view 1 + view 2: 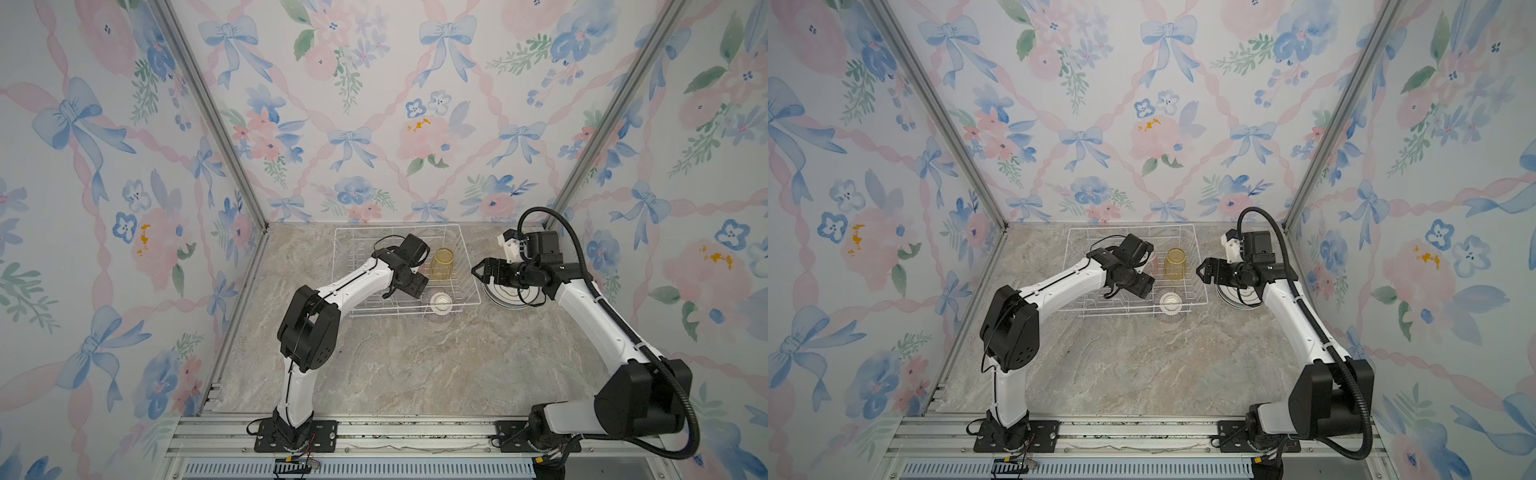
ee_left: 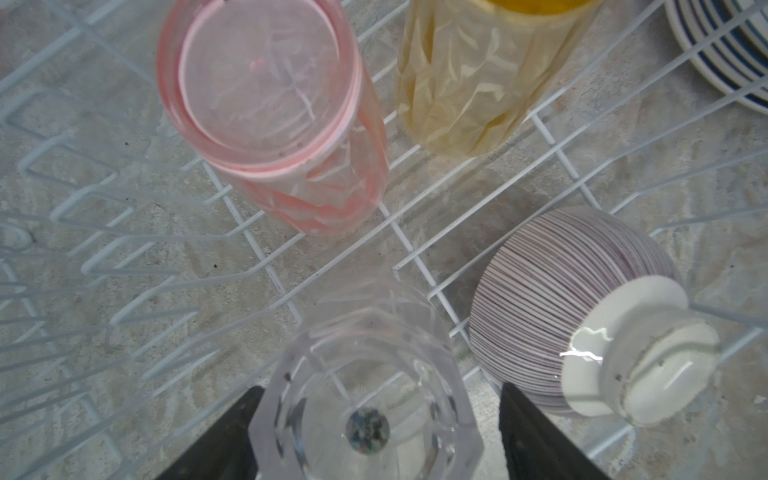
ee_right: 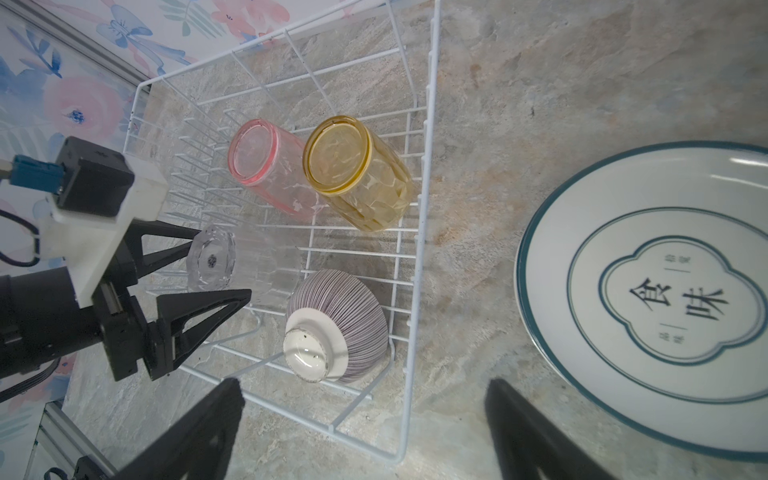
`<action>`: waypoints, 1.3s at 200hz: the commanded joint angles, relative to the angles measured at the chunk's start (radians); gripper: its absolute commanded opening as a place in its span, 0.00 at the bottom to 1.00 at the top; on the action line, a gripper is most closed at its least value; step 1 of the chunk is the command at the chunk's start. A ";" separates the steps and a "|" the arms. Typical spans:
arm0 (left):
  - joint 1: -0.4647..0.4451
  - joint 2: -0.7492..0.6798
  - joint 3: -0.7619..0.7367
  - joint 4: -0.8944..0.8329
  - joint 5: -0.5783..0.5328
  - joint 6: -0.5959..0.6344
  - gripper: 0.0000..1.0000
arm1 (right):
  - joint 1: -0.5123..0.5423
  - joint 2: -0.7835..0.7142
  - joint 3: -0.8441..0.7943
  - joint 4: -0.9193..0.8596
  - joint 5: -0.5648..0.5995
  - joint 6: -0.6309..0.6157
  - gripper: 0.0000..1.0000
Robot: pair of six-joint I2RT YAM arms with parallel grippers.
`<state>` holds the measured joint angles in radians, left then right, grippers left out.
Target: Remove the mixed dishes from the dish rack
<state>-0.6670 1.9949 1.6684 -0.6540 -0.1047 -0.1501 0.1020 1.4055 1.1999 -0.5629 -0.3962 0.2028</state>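
clear tumbler (image 2: 365,399), upside down in the rack (image 1: 397,227), sits between the left jaws: set wide, gap on one side, not yet clamped; judged lined up for a lift. pink tumbler (image 2: 266,104), yellow tumbler (image 2: 478,83) and bowl (image 2: 573,299) also stand inverted in the rack, as for draining. plates (image 3: 644,299) stacked on the worktop (image 1: 415,374) just beside the rack. right jaws spread, empty, by the plates.
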 commanded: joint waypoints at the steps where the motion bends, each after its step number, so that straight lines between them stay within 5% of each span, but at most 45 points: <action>1: 0.015 0.030 0.028 -0.035 0.009 0.001 0.80 | -0.014 0.016 -0.017 0.017 -0.021 0.014 0.94; 65: 0.023 0.065 0.053 -0.037 0.021 0.001 0.68 | -0.034 0.044 -0.020 0.028 -0.051 0.011 0.95; 140: 0.032 0.064 0.050 -0.035 0.031 0.000 0.21 | -0.042 0.065 -0.022 0.043 -0.098 0.017 0.94; 173: 0.044 0.038 0.054 -0.033 0.035 0.001 0.20 | -0.023 0.072 -0.024 0.064 -0.147 0.030 0.93; 182: 0.051 0.030 0.058 -0.032 0.049 -0.002 0.00 | -0.015 0.072 -0.024 0.071 -0.164 0.031 0.93; 260: 0.083 -0.009 0.076 -0.028 0.138 -0.003 0.00 | 0.076 0.111 -0.016 0.163 -0.328 0.090 0.92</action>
<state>-0.5934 2.0396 1.7187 -0.6613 -0.0177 -0.1528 0.1520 1.4971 1.1904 -0.4568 -0.6430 0.2543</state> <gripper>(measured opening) 0.550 0.923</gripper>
